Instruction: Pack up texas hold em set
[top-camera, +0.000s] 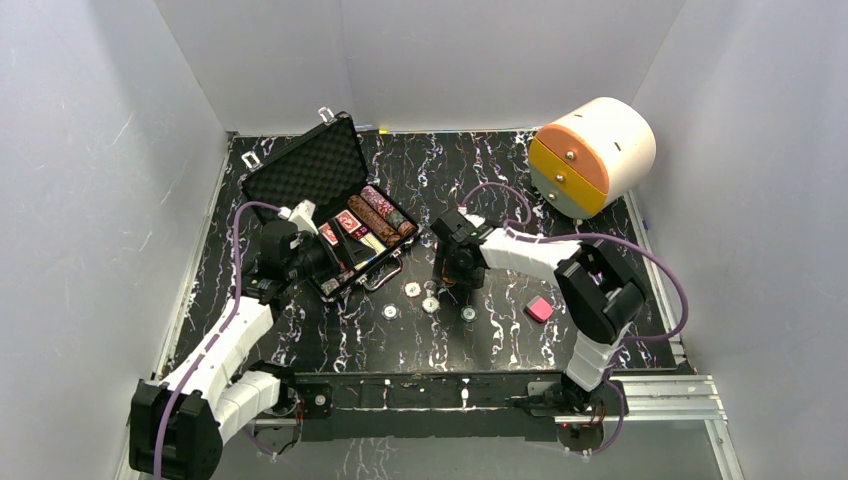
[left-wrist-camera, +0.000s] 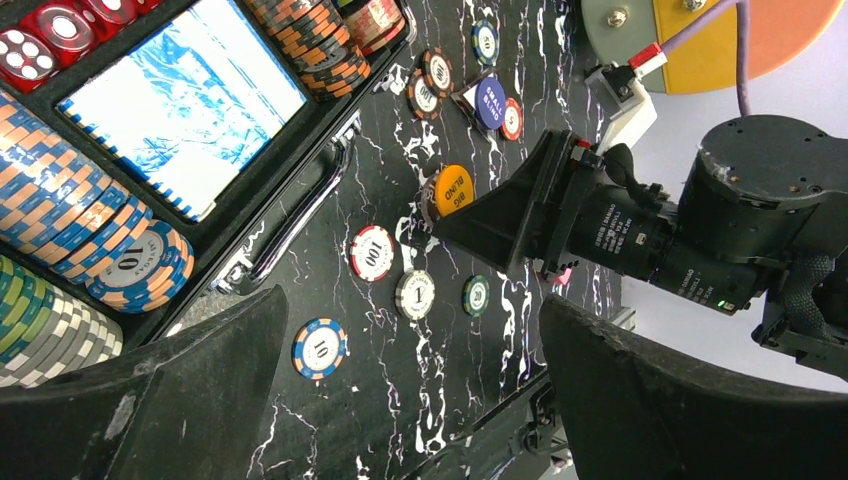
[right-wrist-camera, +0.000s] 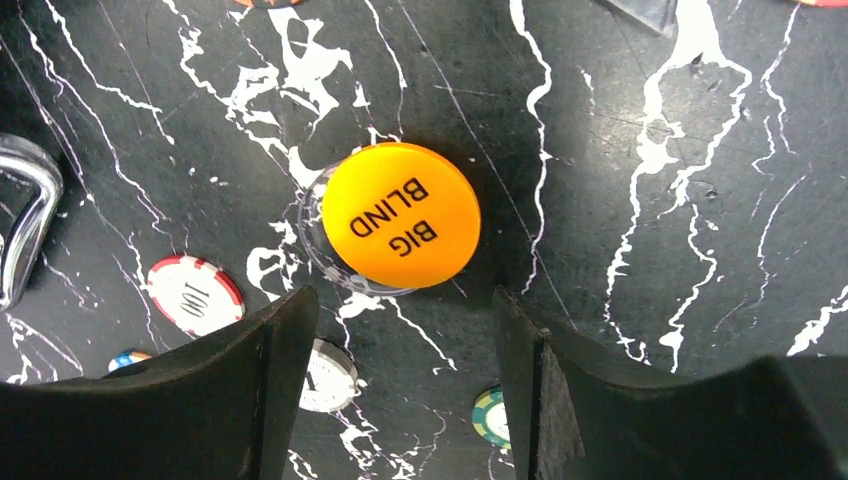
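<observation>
The black case (top-camera: 305, 170) lies open at the back left, foam lid up. It holds rows of poker chips (left-wrist-camera: 60, 200), a card deck (left-wrist-camera: 185, 110) and red dice (left-wrist-camera: 60, 25). Several loose chips (top-camera: 430, 304) lie on the table in front of it. My right gripper (right-wrist-camera: 405, 350) is open and empty, its fingers either side of the table just short of the orange "BIG BLIND" button (right-wrist-camera: 400, 215). It also shows in the top view (top-camera: 450, 272). My left gripper (left-wrist-camera: 415, 400) is open and empty by the case's front edge, with a blue "10" chip (left-wrist-camera: 320, 348) on the table in front of the case.
A "100" chip (left-wrist-camera: 373, 252), a "1" chip (left-wrist-camera: 415, 294) and a green "20" chip (left-wrist-camera: 476, 295) lie near the button. A blue small-blind button (left-wrist-camera: 490, 103) and more chips lie further back. A pink block (top-camera: 540, 309) sits to the right. A cream-and-orange cylinder (top-camera: 595, 155) stands at the back right.
</observation>
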